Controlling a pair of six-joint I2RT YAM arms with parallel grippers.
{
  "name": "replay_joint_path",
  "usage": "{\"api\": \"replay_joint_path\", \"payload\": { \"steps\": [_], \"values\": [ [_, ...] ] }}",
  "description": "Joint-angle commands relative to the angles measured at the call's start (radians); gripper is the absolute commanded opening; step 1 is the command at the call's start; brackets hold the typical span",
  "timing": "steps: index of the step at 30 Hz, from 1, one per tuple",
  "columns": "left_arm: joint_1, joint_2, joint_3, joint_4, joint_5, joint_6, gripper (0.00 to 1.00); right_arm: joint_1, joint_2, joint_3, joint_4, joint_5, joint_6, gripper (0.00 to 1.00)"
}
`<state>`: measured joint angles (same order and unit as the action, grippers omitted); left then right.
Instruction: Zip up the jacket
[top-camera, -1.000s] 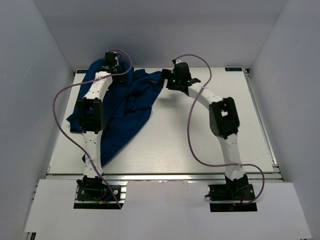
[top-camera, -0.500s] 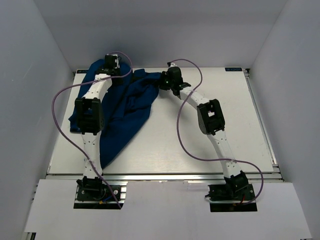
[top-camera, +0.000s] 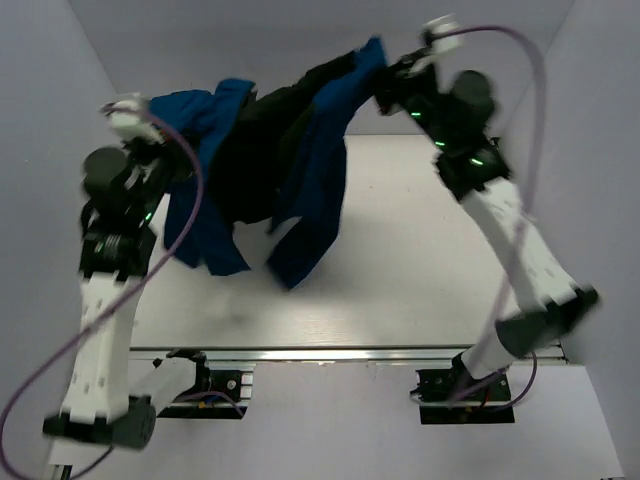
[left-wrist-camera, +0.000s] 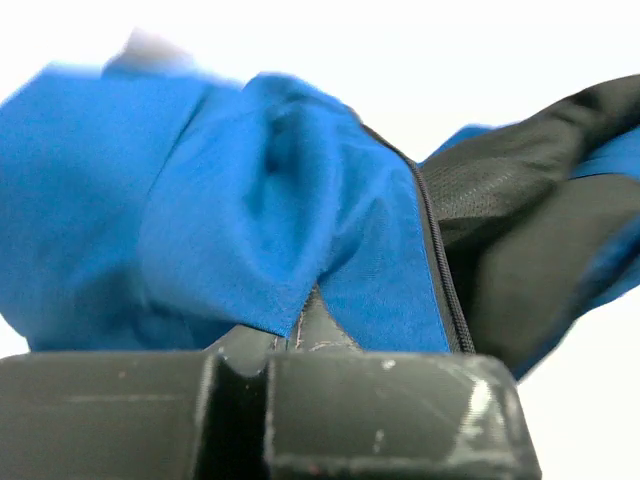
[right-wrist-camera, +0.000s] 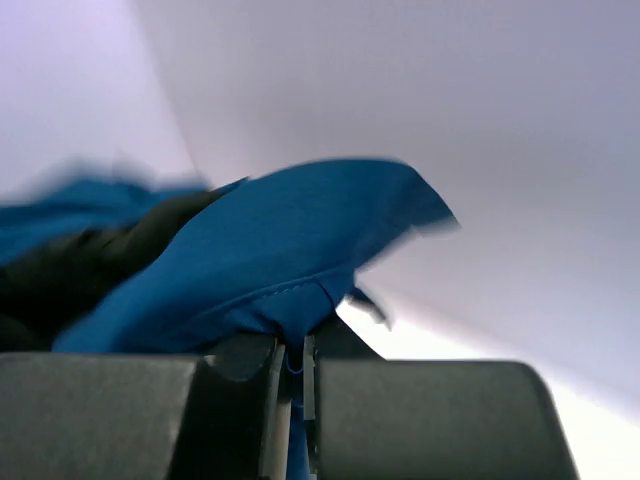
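The royal-blue jacket hangs in the air above the table, stretched between my two raised arms, its black lining turned outward in the middle. My left gripper is shut on a blue edge at the upper left. In the left wrist view a fold of the jacket is pinched between the left gripper, and a dark zipper line runs just to the right. My right gripper is shut on the jacket's other top edge. The right wrist view shows blue jacket fabric clamped in the right gripper.
The white table lies below the hanging cloth, whose lowest tips dangle just above it. White enclosure walls stand close on the left, back and right. Purple cables loop off both arms. A metal rail runs along the near edge.
Both grippers closed on the jacket's upper edge at the back of the table. Both arms then swung up and apart, lifting the jacket off the table.
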<state>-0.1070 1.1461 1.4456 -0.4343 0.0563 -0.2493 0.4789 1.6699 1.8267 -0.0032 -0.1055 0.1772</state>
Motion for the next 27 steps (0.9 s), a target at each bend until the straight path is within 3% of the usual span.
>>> {"api": "replay_joint_path", "payload": {
  "steps": [1,4,7,11,14,19,21,25,27],
  "values": [
    [0.003,-0.208,0.011,0.083,0.176,-0.076,0.00,0.004,-0.260,-0.007,0.022,0.007,-0.120,0.00],
    [0.004,-0.357,0.058,0.118,0.296,-0.125,0.00,0.010,-0.485,0.006,-0.012,-0.078,-0.075,0.00],
    [0.004,-0.404,0.104,0.137,0.362,-0.171,0.00,0.010,-0.611,0.054,-0.055,-0.157,-0.032,0.00],
    [0.010,-0.430,0.173,0.164,0.427,-0.226,0.00,0.009,-0.676,0.141,-0.118,-0.191,-0.013,0.00],
    [0.042,-0.436,0.179,0.193,0.433,-0.272,0.00,0.009,-0.688,0.154,-0.130,-0.111,-0.019,0.00],
    [0.180,-0.393,0.147,0.261,0.481,-0.370,0.00,0.009,-0.612,0.115,-0.159,0.035,-0.071,0.00],
    [0.240,-0.338,0.096,0.290,0.494,-0.410,0.00,0.009,-0.564,0.102,-0.164,0.172,-0.110,0.00],
    [0.253,-0.176,-0.045,0.336,0.447,-0.433,0.00,0.007,-0.377,0.017,-0.048,0.445,-0.209,0.00],
    [0.218,-0.084,-0.127,0.407,0.432,-0.433,0.00,-0.005,-0.235,-0.014,-0.015,0.490,-0.257,0.00]
  ]
}}
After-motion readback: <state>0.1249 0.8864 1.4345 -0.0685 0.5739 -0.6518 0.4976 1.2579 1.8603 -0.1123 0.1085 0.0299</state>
